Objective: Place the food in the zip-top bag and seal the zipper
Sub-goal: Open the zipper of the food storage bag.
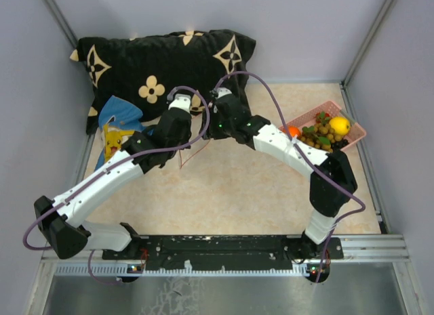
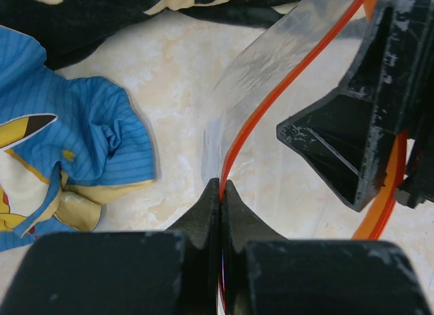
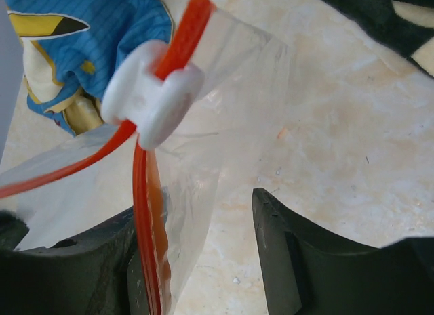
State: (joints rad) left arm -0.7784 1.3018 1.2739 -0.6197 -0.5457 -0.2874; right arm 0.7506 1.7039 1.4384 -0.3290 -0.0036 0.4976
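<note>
The clear zip-top bag (image 2: 254, 78) hangs between my two grippers above the table, and shows only faintly in the top view (image 1: 193, 149). My left gripper (image 2: 222, 190) is shut on its orange-red zipper strip (image 2: 271, 91). My right gripper (image 3: 200, 206) is open around the bag's mouth. The zipper (image 3: 146, 213) lies against its left finger (image 3: 88, 261), and the white slider (image 3: 152, 101) sits just above the jaws. The food lies apart in the pink basket (image 1: 319, 112) at the right: a lemon (image 1: 339, 125), an orange citrus (image 1: 293, 131) and brownish balls (image 1: 322, 132).
A black pillow with beige flowers (image 1: 163, 64) lies along the back wall. A blue cartoon-print cloth (image 1: 115, 129) lies at the left, also in the left wrist view (image 2: 74, 125). Grey walls enclose the table. My right gripper's finger (image 2: 359, 118) stands close beside the left one.
</note>
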